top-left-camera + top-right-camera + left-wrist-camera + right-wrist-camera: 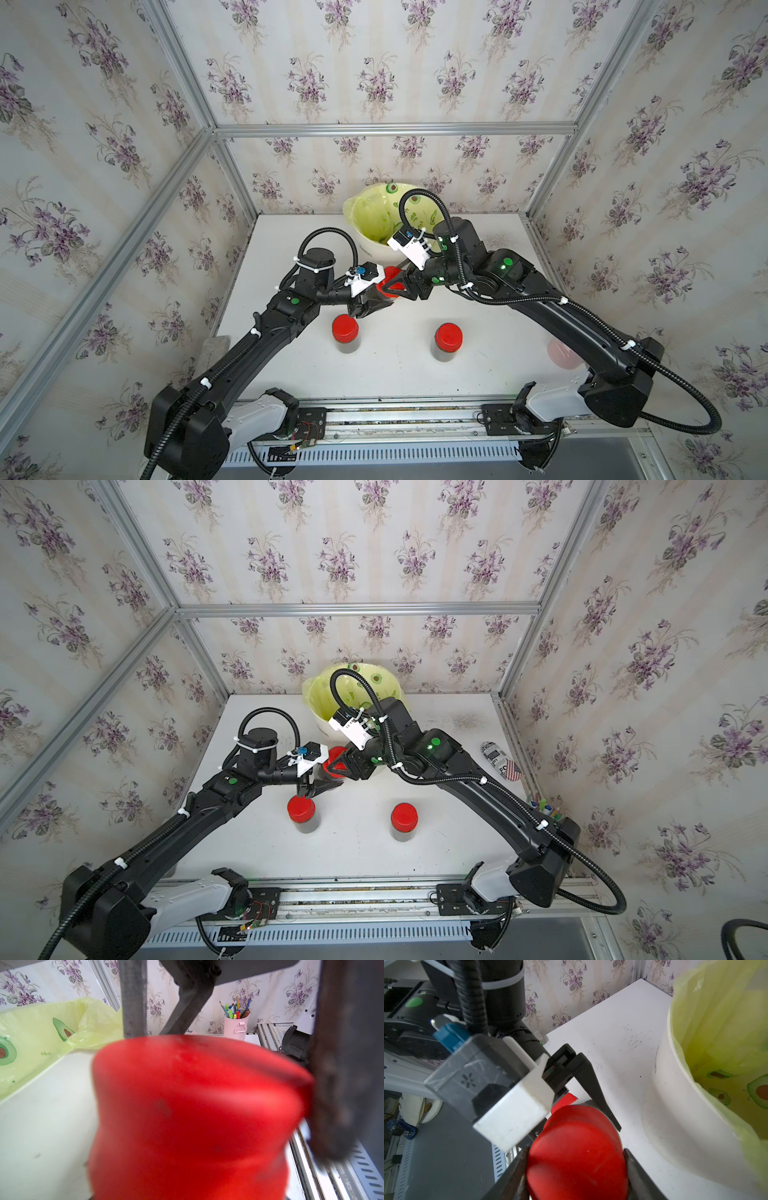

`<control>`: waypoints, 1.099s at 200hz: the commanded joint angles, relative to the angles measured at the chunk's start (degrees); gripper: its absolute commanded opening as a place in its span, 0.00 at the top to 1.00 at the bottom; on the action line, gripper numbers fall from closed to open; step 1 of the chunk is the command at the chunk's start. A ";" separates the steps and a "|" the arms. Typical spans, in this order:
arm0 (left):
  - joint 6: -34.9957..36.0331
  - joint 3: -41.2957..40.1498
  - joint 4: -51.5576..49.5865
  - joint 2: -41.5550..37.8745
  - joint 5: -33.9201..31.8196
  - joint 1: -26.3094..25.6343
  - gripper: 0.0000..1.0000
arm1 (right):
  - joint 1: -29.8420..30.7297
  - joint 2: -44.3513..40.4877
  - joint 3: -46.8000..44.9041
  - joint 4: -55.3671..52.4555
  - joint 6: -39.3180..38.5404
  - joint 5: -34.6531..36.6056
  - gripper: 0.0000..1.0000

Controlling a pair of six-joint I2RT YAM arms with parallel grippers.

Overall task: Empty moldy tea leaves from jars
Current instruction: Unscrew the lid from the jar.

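A jar with a red lid (390,277) is held tilted above the table, in front of the white bin. My left gripper (374,302) is shut on its clear body. My right gripper (578,1176) is shut on the lid (577,1153), with one finger (517,1178) pressed on each side. In the left wrist view the lid (197,1115) fills the picture and hides my own fingers. Two more jars (345,334) (448,338) stand upright and capped nearer the front, seen in both top views (302,810) (404,818). Their walls look pale grey.
The white bin (368,249) with a yellow-green avocado-print liner (716,1022) stands at the back, just behind the grippers. A pink cup of pencils (235,1026) and a printed pencil case (500,760) sit at the table's right edge. A grey block (216,345) lies at its left edge.
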 commanded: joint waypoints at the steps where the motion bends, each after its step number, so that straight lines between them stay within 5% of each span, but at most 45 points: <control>1: -0.97 -0.12 0.93 -0.56 2.83 -0.18 0.51 | 0.09 0.27 0.65 1.50 -10.77 0.75 0.60; 62: -0.73 -0.10 0.96 -0.30 3.63 -0.13 0.51 | -0.93 1.33 1.40 1.69 -26.87 -5.66 0.60; 144: -0.11 -0.49 0.71 -1.10 3.61 -0.16 0.51 | -2.78 1.84 1.44 -0.16 -37.10 -8.05 0.52; 220: -0.03 -0.35 0.57 -1.00 2.72 -0.14 0.50 | -2.79 -3.31 -2.74 7.90 -24.84 -7.98 0.09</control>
